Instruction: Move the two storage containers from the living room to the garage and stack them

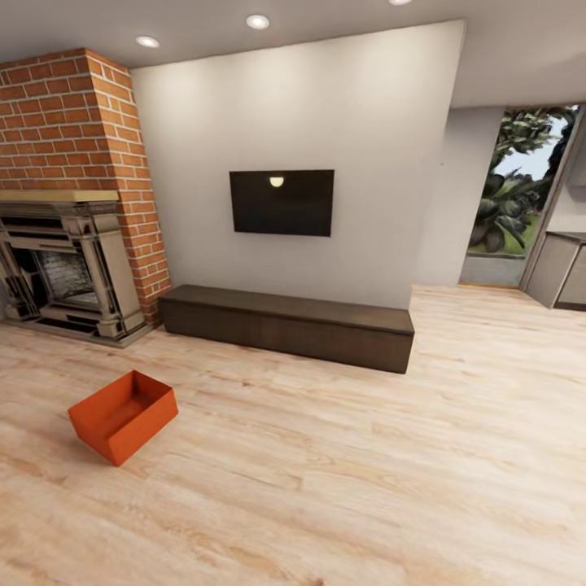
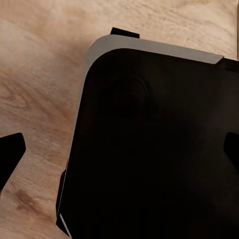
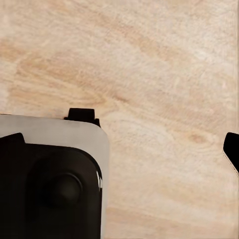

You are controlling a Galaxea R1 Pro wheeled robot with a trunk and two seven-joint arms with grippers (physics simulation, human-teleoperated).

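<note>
One storage container (image 1: 123, 415) sits on the light wood-plank floor (image 1: 342, 488) of the living room, at the head view's lower left, in front of the brick fireplace (image 1: 65, 268) and well apart from the long dark TV bench (image 1: 285, 324). It lies skewed to the plank lines, one corner toward the camera, its open top facing up.

The main risk from here, as a judgement, is the approach. The box is off to the left and rotated, so a drive straight ahead would pass it, and a reach from a poor angle could push it along the smooth planks rather than grip a wall. Its low, thin, straight walls give little to pinch, and a one-sided hold could tip it. The fireplace hearth well behind it leaves ample room for the base on that side.

The container is plain orange-red, matte, rectangular, with sharp edges. The floor is pale wood with visible grain. The fireplace pairs rough red brick with a grey moulded surround; a dark flat television (image 1: 282, 202) hangs on the cream wall.

In the wrist views, each camera looks down past the robot's dark, rounded base at the planks. Only dark finger edges show at the frame sides, so neither pincer's opening can be told.
</note>
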